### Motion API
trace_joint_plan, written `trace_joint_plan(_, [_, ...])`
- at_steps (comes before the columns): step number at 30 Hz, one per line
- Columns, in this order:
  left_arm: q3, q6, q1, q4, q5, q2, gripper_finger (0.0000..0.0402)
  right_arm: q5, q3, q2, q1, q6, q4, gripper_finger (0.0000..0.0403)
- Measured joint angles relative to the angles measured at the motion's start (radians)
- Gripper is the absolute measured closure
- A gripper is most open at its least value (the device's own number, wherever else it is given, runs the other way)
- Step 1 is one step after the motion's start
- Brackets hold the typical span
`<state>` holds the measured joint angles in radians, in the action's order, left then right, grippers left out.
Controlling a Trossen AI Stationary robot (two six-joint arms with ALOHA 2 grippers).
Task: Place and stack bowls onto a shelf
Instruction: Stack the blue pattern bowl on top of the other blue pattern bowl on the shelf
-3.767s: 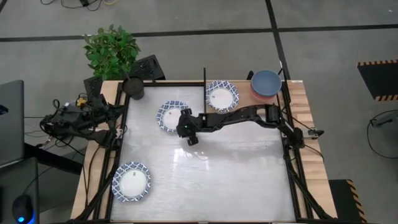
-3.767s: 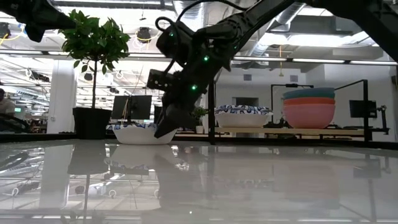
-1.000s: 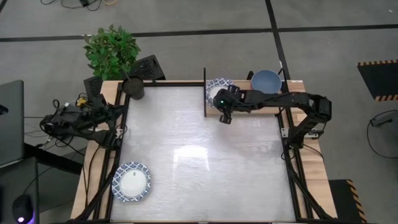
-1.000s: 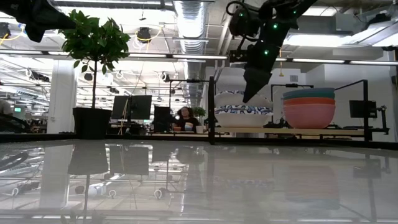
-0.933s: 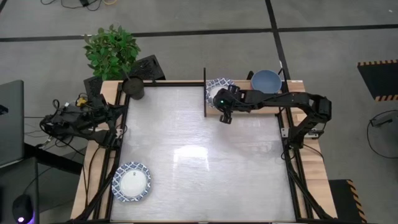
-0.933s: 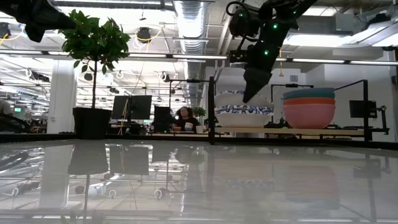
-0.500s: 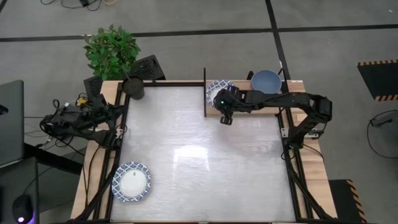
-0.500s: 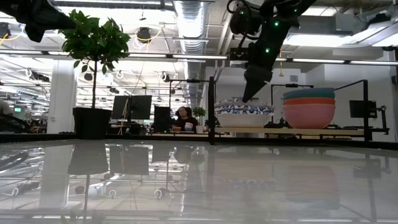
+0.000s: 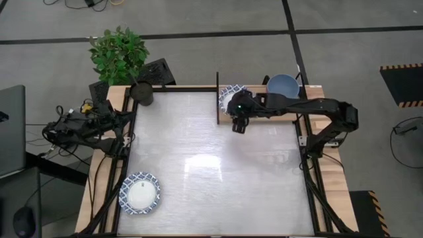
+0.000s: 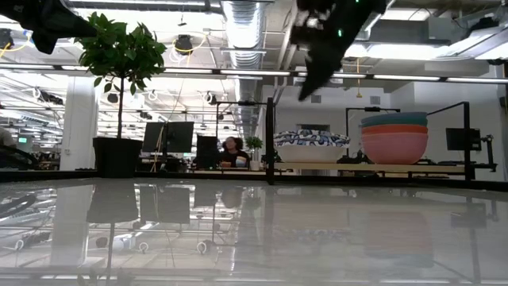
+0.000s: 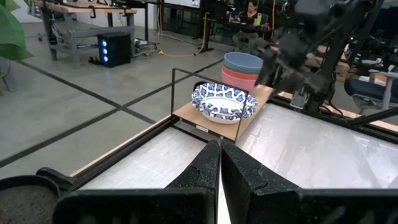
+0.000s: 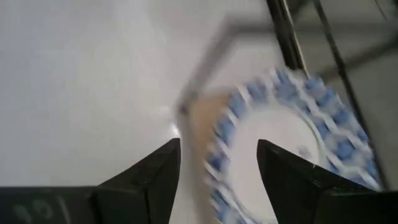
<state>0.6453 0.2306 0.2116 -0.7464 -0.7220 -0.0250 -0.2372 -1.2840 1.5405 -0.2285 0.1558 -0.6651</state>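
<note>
White bowls with blue patterned rims [image 10: 311, 147] sit stacked on the left part of the wooden shelf [image 11: 214, 121]; they also show in the high view [image 9: 229, 92]. Beside them on the shelf stands a stack of pink, red, green and blue bowls [image 10: 394, 139], with the blue one on top [image 9: 283, 86]. One more patterned bowl [image 9: 139, 193] lies on the table at the near left. My right gripper [image 12: 217, 155] is open and empty, just above the patterned stack [image 12: 292, 137] on the shelf [image 10: 311, 79]. My left gripper [image 11: 219, 162] is shut and empty at the table's left edge.
A tall black post [image 9: 217, 99] stands at the shelf's left end, close to my right gripper. A plant [image 9: 119, 56] in a dark pot [image 9: 142, 92] sits at the far left corner. The white tabletop [image 9: 211, 172] lies between the shelf and the near-left bowl.
My right gripper has gone up from low over the table to just above the patterned bowls on the shelf. The top patterned bowl has settled lower onto the stack and lies still.
</note>
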Motion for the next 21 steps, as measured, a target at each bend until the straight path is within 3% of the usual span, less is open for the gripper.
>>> trace_joint_plan(5, [0.000, 0.000, 0.000, 0.000, -0.001, 0.000, 0.0401, 0.120, -0.017, -0.004, 0.103, -0.060, 0.156, 0.0163])
trace_joint_plan(14, [0.000, 0.005, 0.000, 0.000, -0.001, 0.000, 0.0401, 0.115, -0.020, 0.184, 0.272, -0.161, 0.637, 0.0163])
trace_joint_plan(17, [0.001, 0.082, 0.000, -0.010, 0.038, -0.006, 0.0401, 0.114, -0.060, 0.252, 0.298, -0.131, 0.634, 0.0163])
trace_joint_plan(21, [0.002, 0.209, 0.000, -0.034, 0.218, -0.063, 0.0401, 0.112, -0.132, 0.282, 0.310, -0.103, 0.549, 0.0163])
